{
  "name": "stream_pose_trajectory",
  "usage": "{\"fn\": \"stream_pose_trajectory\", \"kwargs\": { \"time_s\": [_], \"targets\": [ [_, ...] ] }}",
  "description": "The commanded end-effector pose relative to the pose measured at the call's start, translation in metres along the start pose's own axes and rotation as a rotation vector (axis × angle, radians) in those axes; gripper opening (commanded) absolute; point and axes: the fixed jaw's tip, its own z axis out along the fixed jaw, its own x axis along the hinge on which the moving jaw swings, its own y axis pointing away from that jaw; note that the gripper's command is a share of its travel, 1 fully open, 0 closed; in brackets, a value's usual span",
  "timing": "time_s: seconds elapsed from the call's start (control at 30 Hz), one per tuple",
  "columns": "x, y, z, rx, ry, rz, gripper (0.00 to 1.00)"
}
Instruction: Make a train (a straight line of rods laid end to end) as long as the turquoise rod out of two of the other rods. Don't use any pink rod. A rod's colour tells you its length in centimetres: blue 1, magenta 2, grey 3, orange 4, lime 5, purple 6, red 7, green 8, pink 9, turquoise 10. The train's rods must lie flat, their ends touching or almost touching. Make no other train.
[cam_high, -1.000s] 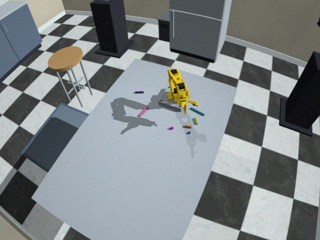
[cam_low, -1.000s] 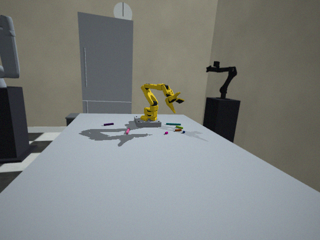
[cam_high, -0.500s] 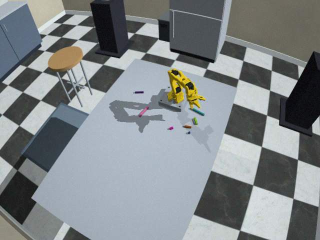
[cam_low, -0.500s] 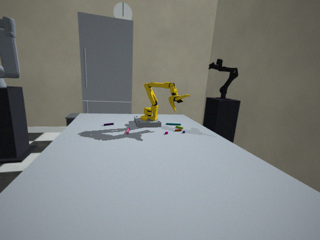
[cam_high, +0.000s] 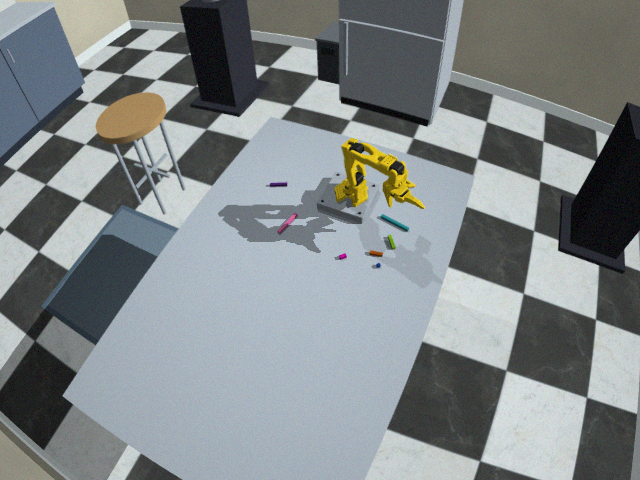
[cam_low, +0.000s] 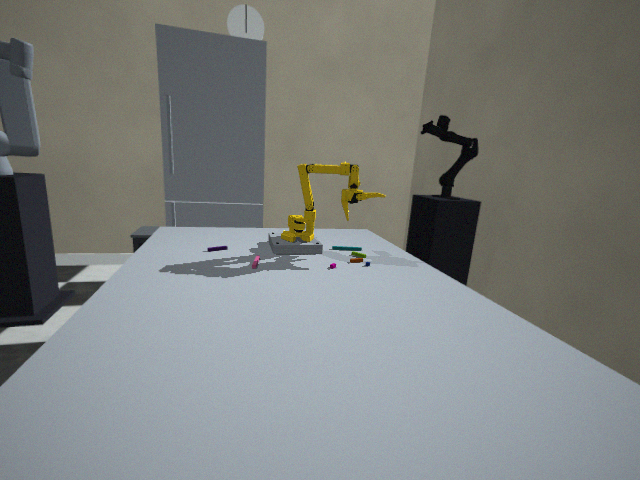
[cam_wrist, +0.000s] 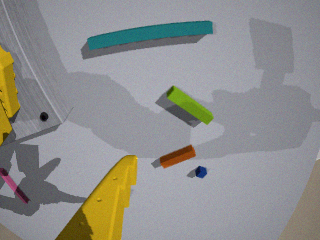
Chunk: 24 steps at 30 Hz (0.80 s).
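The turquoise rod (cam_high: 394, 222) lies flat on the table to the right of my base; it also shows in the wrist view (cam_wrist: 149, 34). Below it lie a lime rod (cam_high: 391, 241) (cam_wrist: 189, 104), an orange rod (cam_high: 375, 253) (cam_wrist: 177, 156), a small blue rod (cam_high: 377, 265) (cam_wrist: 201, 172) and a magenta rod (cam_high: 341, 255). A purple rod (cam_high: 278, 183) lies far left, and a pink rod (cam_high: 286, 223) lies left of my base. My gripper (cam_high: 404, 200) hangs open and empty, high above the turquoise rod.
My grey base plate (cam_high: 341, 206) sits at the table's far middle. The table's right edge runs close to the rods. A stool (cam_high: 131, 117) and a chair (cam_high: 103, 268) stand left of the table.
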Motion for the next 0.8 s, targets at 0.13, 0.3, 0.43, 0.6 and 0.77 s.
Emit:
{"fn": "stream_pose_trajectory", "kwargs": {
  "time_s": [0.13, 0.3, 0.43, 0.6, 0.77],
  "targets": [
    [-0.0042, 0.0009, -0.0011, -0.025, 0.000, -0.043, 1.00],
    [-0.0042, 0.0009, -0.0011, -0.025, 0.000, -0.043, 1.00],
    [-0.0042, 0.0009, -0.0011, -0.025, 0.000, -0.043, 1.00],
    [-0.0042, 0.0009, -0.0011, -0.025, 0.000, -0.043, 1.00],
    [-0.0054, 0.0011, -0.0003, -0.039, 0.001, -0.060, 1.00]
  ]
}}
